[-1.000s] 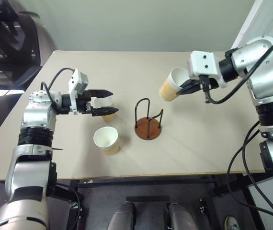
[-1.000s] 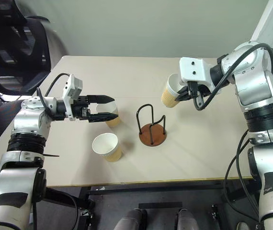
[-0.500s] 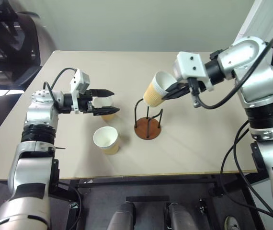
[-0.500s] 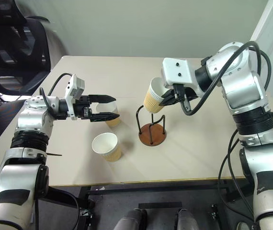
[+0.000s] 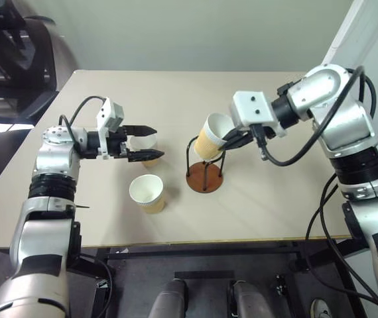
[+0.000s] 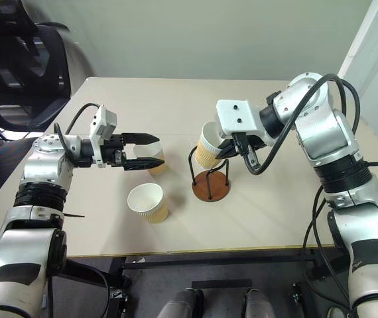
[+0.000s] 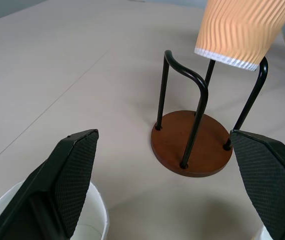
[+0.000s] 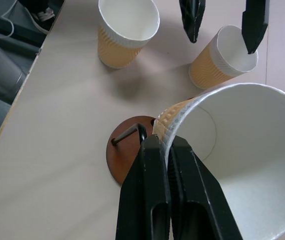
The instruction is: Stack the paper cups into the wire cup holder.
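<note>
My right gripper [image 5: 233,140] is shut on the rim of a tan paper cup [image 5: 210,136], pinching its wall between both fingers [image 8: 152,200]. That cup hangs tilted just above the black loops of the wire cup holder [image 5: 205,177], whose reddish-brown base [image 8: 125,155] rests on the table. Left of the holder, my left gripper [image 5: 154,142] is open and level, its fingers above a second paper cup [image 6: 156,163] without touching it. A third paper cup [image 5: 147,193] stands upright nearer the front edge.
The beige table [image 5: 282,199] has open room to the right of the holder and along the back. A black office chair [image 5: 10,59] stands beyond the far left corner. The table's front edge [image 5: 195,244] runs just in front of the third cup.
My right gripper has carried its cup leftward and a little down, from right of the holder to just above its loops. The left arm has stayed in place, still open.
</note>
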### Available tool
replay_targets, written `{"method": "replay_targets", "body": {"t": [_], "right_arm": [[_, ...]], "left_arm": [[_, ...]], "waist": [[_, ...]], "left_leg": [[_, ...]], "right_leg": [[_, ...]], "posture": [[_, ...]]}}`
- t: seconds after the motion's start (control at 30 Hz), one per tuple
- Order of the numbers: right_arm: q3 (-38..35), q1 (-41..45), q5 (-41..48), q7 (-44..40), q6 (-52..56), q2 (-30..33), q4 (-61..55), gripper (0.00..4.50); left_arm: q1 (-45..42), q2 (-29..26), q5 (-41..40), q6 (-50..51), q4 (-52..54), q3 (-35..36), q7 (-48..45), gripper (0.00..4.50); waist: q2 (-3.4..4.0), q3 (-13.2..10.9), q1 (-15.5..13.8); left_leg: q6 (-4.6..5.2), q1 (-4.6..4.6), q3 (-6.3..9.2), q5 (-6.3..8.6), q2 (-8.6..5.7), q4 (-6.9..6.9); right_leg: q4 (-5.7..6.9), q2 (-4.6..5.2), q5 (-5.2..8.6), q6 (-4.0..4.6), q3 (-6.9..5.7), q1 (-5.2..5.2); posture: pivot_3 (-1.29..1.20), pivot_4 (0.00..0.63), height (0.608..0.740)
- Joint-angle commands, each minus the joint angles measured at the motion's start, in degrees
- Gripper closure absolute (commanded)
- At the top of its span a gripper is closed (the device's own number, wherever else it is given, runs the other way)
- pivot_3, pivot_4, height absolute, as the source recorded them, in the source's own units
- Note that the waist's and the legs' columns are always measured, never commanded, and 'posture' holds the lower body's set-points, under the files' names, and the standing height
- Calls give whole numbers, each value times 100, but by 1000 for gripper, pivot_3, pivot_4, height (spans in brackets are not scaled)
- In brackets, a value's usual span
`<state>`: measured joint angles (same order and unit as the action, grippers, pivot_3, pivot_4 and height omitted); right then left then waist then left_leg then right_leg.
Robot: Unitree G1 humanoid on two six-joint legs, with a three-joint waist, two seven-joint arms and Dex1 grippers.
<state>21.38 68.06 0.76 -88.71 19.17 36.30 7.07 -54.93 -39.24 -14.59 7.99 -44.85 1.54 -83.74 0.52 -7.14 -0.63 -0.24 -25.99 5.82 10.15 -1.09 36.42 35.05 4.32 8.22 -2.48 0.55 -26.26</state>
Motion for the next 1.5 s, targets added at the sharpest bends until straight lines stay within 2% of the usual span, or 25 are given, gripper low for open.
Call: {"method": "replay_targets", "body": {"t": [0.03,0.3,0.33,0.4,0.47,0.73,0.87,1.07,1.3,1.5], "right_arm": [[-9,75,-84,64,-205,71,-39,4473],[49,100,-294,138,-537,31,135,4473],[48,107,-298,143,-546,21,139,4314],[37,130,-291,171,-522,-24,134,3928],[25,140,-267,173,-475,-55,118,3351],[-186,155,-121,374,-182,-178,110,511],[-476,114,188,577,442,-193,-10,511],[-1003,-92,619,914,1208,114,-292,511],[-1278,-453,930,1106,1665,536,-680,511],[-1414,-632,1148,1238,1912,869,-860,511]], "left_arm": [[-70,-98,-89,77,273,119,-10,0],[-52,-107,-100,255,475,123,38,0],[-48,-109,-98,264,489,124,43,0],[-48,-109,-95,294,527,122,61,0],[-34,-111,-83,300,580,109,73,0],[-4,-82,-42,189,684,138,296,0],[-13,-84,-37,54,593,182,482,0],[-193,-274,247,-189,259,-8,467,0],[-966,-582,1315,-1667,-553,-730,299,0],[-1779,-682,2524,-3081,-1192,-1571,541,0]], "waist": [[0,0,0],[0,0,0],[0,0,0],[0,0,1],[0,0,0],[0,0,1],[0,0,-3],[0,0,-8],[-1,0,-13],[-1,0,-14]], "left_leg": [[0,0,0,0,0,0],[0,0,1,0,2,1],[0,0,1,0,3,1],[0,0,1,0,3,1],[0,-1,2,0,3,1],[-1,1,2,0,3,1],[-4,1,3,-2,4,1],[-6,-1,3,-3,3,1],[-11,-2,11,-7,3,0],[-5,-9,11,-10,-1,0]], "right_leg": [[0,0,0,0,0,0],[3,0,0,0,-4,0],[2,0,0,0,-5,0],[2,0,0,0,-5,0],[2,0,0,0,-6,0],[3,0,0,0,-7,1],[3,0,0,0,-8,1],[0,0,0,1,-10,2],[0,-2,0,1,-14,3],[-11,0,1,2,-9,3]], "posture": [[0,150,740],[0,150,740],[0,150,740],[0,150,740],[0,150,740],[0,150,740],[0,150,740],[0,150,740],[0,150,740],[0,150,740]]}}
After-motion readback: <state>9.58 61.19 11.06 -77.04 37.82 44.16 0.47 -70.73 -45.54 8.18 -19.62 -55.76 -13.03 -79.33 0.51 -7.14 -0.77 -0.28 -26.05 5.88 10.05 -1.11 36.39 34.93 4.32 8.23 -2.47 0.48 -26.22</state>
